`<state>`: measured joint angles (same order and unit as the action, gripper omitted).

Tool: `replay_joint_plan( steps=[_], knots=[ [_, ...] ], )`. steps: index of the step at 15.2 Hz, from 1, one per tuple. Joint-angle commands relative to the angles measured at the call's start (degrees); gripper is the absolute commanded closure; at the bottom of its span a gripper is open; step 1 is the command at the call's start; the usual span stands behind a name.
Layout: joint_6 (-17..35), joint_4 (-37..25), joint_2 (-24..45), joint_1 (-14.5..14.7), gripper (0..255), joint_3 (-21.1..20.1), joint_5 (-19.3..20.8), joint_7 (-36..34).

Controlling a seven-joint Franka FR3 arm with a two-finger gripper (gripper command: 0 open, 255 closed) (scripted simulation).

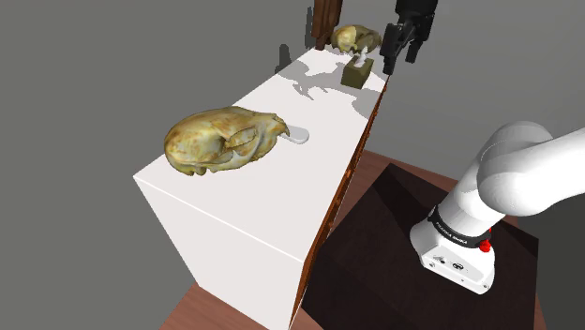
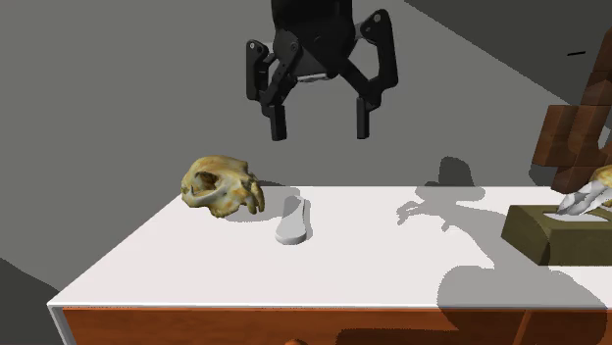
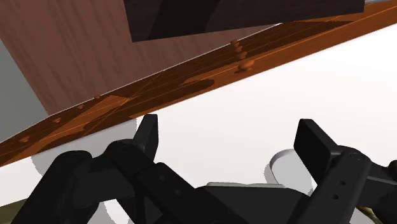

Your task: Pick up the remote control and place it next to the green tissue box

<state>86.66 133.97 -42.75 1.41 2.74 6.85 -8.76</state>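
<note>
Jaws spread high near tabletop (image 2: 196, 276) edge, remote (image 2: 293, 220) well below

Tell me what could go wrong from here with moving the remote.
1. The pale remote lies right beside the skull. The open pincer, hanging above them, may well bump the skull on its way down.
2. The remote is thin and flat on the white top, so the fingers could push it along rather than clasp it.
3. At the olive tissue box, a careless placement might nudge the box or snag its raised tissue.
</note>
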Motion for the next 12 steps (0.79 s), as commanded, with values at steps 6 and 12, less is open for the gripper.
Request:
replay_joint_plan(
  steps=[6, 12],
  knots=[
    [9.31, 0.87, 7.71, 1.75, 0, 0.41, -0.65, 1.81],
    [19.47, -0.53, 18.39, 3.84, 0, 0.58, -1.71, 4.25]
  ],
)
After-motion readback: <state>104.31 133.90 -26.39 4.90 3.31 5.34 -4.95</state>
